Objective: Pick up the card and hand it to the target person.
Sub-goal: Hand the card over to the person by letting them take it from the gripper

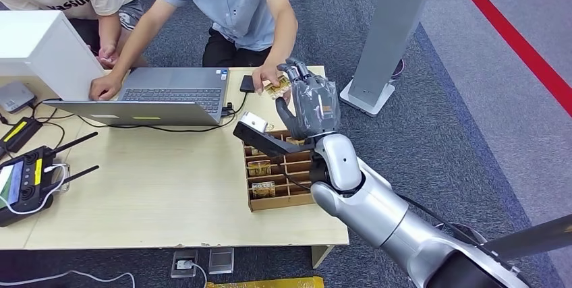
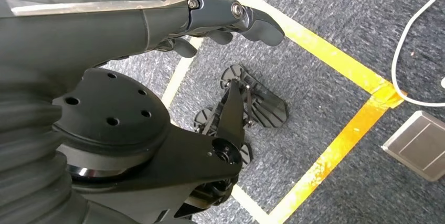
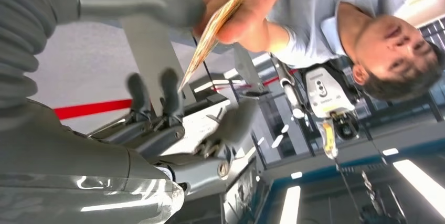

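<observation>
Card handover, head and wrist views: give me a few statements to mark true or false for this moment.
1. A person's hand grips the card next to the raised right hand. True.
2. The laptop is closed. False: it is open, with a person's other hand resting at its edge.
3. The left hand holds a card. False: it holds nothing and hangs over carpet marked with yellow tape.
4. A wooden divided box sits on the table under the right arm. True.
</observation>
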Controlling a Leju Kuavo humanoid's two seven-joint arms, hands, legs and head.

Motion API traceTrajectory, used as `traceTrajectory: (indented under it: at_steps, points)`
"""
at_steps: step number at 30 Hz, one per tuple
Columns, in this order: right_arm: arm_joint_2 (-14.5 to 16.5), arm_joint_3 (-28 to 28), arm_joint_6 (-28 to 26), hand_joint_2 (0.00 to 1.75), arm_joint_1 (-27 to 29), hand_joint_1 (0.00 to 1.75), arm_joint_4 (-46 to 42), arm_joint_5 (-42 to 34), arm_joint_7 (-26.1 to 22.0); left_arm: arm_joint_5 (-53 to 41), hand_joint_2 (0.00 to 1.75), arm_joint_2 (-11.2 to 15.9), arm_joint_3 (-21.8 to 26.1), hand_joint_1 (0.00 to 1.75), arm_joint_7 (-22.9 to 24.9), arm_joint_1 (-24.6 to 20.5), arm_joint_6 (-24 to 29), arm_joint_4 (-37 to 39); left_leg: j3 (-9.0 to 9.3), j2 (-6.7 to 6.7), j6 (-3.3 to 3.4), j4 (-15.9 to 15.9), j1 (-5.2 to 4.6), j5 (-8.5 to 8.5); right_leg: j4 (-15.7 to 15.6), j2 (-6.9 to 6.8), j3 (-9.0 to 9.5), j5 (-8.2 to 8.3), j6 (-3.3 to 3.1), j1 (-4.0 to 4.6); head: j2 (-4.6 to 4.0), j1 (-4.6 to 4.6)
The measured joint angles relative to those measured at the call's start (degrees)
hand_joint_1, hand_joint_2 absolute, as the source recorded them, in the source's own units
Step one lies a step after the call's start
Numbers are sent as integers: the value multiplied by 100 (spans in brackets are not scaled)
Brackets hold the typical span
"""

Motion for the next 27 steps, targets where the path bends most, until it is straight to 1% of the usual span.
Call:
traceTrajectory:
  at_steps: [3,8,11,15,19,23,27]
  points:
    - [1,3,40,175,-3,0,123,-344,-75,8,175,6,1,0,-78,3,-101,0,1,0,0,0,0,0,0,0,-1,0,0,0,0,2]
    - [-38,-32,5,175,199,0,142,-1842,-678,16,175,21,3,0,-192,9,-232,2,3,1,0,0,0,0,-1,1,-3,0,0,0,0,0]
    - [-140,-55,-36,175,433,0,-61,-2279,-849,16,175,21,9,0,-158,21,-147,2,3,1,0,1,0,0,-2,1,-4,0,0,0,0,-2]
    - [-309,-87,-73,175,734,0,-476,-2510,-968,16,175,-1,13,0,-21,28,148,8,1,3,0,1,0,-1,-2,2,-5,0,0,0,0,2]
    - [-457,-110,-133,175,904,0,-959,-2558,-995,13,175,-86,13,0,101,9,239,54,4,2,0,1,0,0,-3,2,-4,0,0,0,0,0]
    - [-617,-146,-283,175,1059,0,-1521,-2414,-892,-30,175,-184,13,0,197,-36,251,167,5,4,0,1,0,0,-3,3,-4,0,0,0,0,1]
    - [-808,-181,-313,175,1199,0,-2057,-2372,-702,-54,175,-244,14,0,191,-53,255,226,6,3,0,2,0,0,-3,3,-4,0,0,0,0,-2]
